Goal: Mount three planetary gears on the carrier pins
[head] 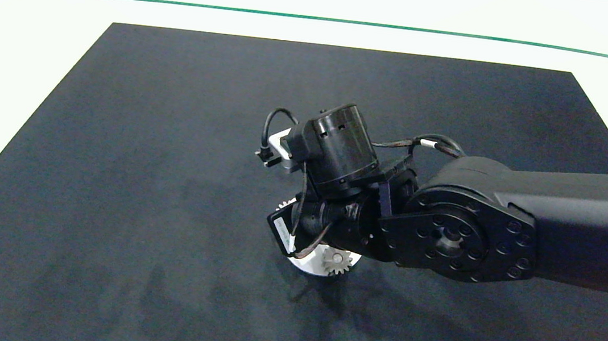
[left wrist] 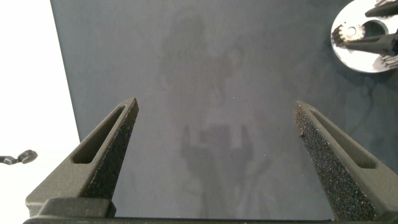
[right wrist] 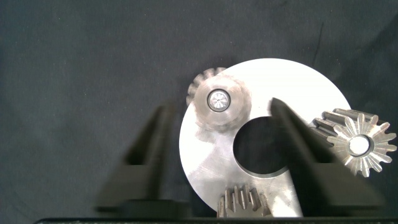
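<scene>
Right gripper [right wrist: 221, 134] over disc [right wrist: 211, 168], gears [right wrist: 216, 99] seated

The right arm [head: 503, 227] is matte black, with round screws on its joint, black cables and a white label.

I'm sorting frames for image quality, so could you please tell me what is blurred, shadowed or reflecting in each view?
Right wrist view: the right gripper is blurred, jaws open; the upper-left gear is blurred too, but the other two small silver-grey metal gears and flat white round disc are sharp. Head view: faint arm shadows fall on the dark matte table mat. Left wrist view: the left gripper, jaws open, hangs over soft shadows on the mat.
</scene>
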`<state>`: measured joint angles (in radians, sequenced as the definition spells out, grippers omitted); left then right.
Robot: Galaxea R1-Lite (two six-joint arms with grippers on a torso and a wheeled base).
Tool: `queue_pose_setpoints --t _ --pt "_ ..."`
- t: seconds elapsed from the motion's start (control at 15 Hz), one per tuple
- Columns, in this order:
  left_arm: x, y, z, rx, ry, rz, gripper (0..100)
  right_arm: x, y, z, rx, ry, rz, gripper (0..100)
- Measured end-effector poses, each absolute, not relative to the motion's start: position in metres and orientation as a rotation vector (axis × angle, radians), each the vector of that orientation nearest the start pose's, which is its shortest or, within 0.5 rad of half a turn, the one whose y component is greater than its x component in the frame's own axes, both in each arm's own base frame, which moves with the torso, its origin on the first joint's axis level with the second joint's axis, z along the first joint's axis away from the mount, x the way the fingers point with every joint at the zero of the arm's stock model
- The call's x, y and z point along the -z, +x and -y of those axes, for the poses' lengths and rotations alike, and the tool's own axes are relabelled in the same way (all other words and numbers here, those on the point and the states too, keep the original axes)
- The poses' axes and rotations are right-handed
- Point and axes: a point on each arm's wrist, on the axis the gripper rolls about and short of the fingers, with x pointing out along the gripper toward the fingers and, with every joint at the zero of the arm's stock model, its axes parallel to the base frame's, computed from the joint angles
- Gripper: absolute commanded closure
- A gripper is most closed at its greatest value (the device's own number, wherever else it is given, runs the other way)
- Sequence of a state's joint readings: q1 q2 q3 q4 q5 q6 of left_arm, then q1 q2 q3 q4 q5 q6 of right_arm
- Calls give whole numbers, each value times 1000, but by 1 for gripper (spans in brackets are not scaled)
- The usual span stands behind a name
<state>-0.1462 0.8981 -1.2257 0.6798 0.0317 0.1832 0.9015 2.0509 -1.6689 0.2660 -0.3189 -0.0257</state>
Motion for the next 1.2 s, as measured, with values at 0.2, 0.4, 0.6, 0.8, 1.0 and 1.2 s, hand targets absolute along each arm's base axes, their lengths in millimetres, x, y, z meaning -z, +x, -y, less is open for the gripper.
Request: queue_pose_setpoints --t 0.2,0.4,0.6,0.8,1.0,1.2 --pt "-327 50 7 146 213 -340 0 -209 259 -316 -568 -404 -537 0" --pt "-327 51 7 146 212 -342 0 -214 251 -305 -561 -400 -544 0" --pt "-327 54 7 140 209 -331 0 -238 233 -272 -498 -389 -507 0" --pt "-327 56 7 117 177 -243 0 -272 209 -217 -392 -367 -431 0" --pt "-324 42 2 38 120 -196 0 -302 175 -147 -264 -331 -339 0" --pt "-323 25 -2 -95 108 -162 0 -313 129 -75 -98 -283 -256 0"
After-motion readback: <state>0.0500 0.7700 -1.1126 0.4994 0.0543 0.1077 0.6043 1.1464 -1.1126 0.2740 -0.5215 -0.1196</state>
